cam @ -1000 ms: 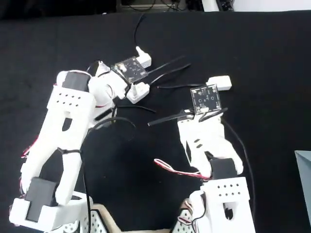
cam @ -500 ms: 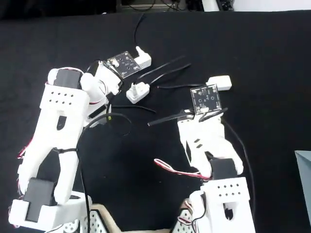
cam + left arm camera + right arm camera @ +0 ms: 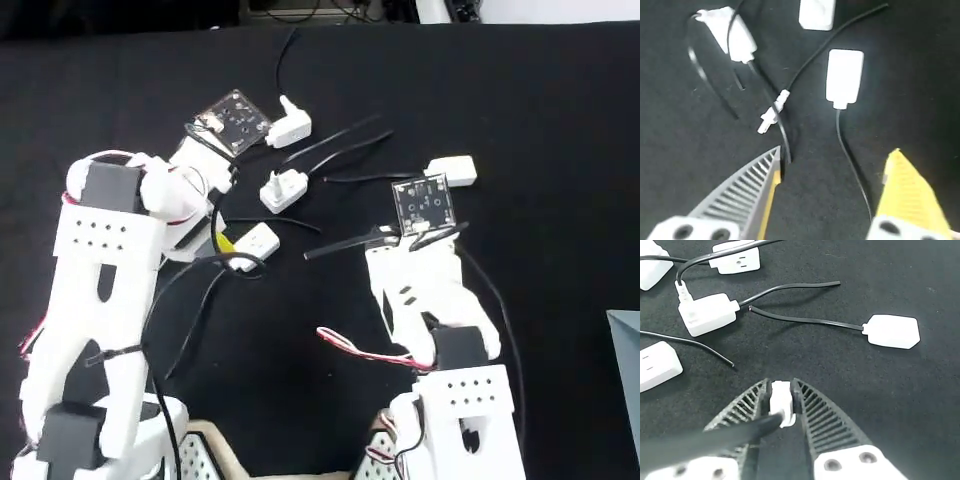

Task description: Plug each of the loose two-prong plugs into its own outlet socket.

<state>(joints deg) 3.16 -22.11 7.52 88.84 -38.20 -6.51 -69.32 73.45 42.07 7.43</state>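
My right gripper (image 3: 781, 385) is shut on a small white two-prong plug (image 3: 781, 407) whose black cable trails back past the fingers. In the high view it (image 3: 415, 238) sits at the table's middle right. Ahead of it lie a loose white plug (image 3: 890, 331), another plug (image 3: 707, 314) and an outlet socket (image 3: 735, 261). My left gripper (image 3: 836, 150) hangs open above the cloth, nothing between its grey and yellow fingers. Beyond it lie a white plug (image 3: 844, 77) and a second plug (image 3: 730, 37). A white outlet socket (image 3: 255, 240) lies beside the left arm (image 3: 100, 260).
Black cables cross the black cloth between the arms (image 3: 340, 150). A small white connector (image 3: 771, 114) lies on a cable near the left fingers. Another outlet block (image 3: 657, 365) is close to the right gripper. A grey object (image 3: 625, 350) sits at the right edge.
The left arm has swung back and to the left, after letting go of the white outlet socket. The right arm has not moved.
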